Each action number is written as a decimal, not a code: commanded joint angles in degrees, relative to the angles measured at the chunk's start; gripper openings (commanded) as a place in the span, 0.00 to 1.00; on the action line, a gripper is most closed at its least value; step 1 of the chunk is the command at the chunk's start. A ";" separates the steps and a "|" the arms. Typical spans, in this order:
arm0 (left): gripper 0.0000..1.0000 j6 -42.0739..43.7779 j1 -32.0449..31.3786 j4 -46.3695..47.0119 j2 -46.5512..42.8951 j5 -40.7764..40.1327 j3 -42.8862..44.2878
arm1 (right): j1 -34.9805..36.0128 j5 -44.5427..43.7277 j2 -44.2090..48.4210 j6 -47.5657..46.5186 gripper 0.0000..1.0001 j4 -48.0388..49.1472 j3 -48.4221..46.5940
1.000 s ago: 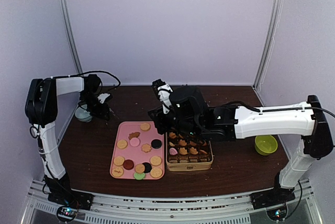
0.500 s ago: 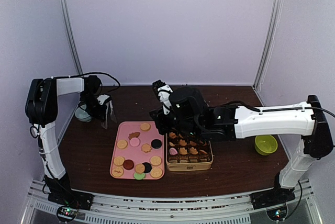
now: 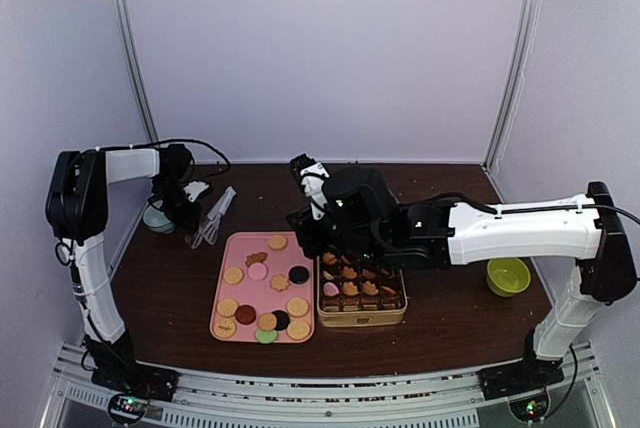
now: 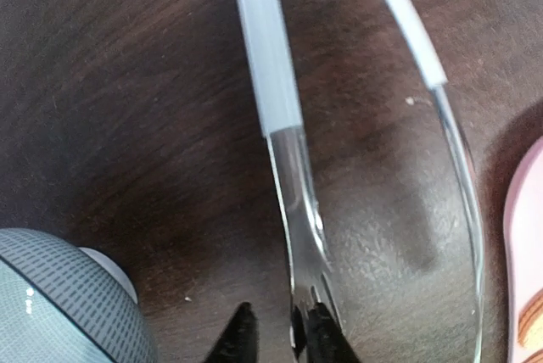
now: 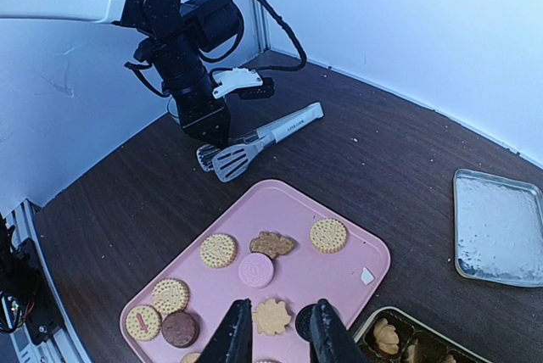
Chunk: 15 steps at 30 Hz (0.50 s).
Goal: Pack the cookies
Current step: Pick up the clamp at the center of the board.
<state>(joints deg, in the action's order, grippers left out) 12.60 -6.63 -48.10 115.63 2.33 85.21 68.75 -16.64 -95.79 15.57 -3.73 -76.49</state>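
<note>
The tongs have swung outward, pinched in your left gripper. Your right gripper hovers slightly parted and empty. The cookies look light and brittle, so grip their edges gently.

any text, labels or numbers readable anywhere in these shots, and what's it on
No text here can be read for certain.
Dark print on the white handle of the tongs: too small to read.
Red mark on one tan cookie on the pink tray: too blurred to read.
No other word, label, number or sign shows in any view.
</note>
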 commanded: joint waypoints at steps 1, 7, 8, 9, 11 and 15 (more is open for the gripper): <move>0.29 1.99 -1.42 -0.89 -3.52 -0.22 -1.98 | 0.23 -0.43 0.26 -0.19 0.25 -0.42 -1.45; 0.39 1.47 -2.05 -0.86 -3.15 0.30 -3.28 | 0.24 -0.39 0.39 -0.20 0.25 -0.93 -1.61; 0.39 1.42 -2.07 -0.84 -3.06 0.17 -3.23 | 0.21 -0.50 0.62 -0.19 0.25 -1.00 -1.50; 0.39 1.35 -2.00 -0.80 -2.93 0.07 -3.14 | 0.18 -0.57 0.75 -0.19 0.25 -0.96 -1.35; 0.39 1.36 -2.05 -0.78 -2.71 -0.23 -2.76 | 0.17 -0.58 0.96 -0.18 0.25 -0.97 -1.22; 0.37 1.61 -2.06 -0.54 -1.81 -0.99 -2.01 | 0.21 -0.59 1.17 0.15 0.25 -0.79 -0.91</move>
<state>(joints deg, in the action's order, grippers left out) 13.63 -8.73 -48.49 113.54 2.13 82.24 68.75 -16.62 -95.79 15.59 -4.14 -76.58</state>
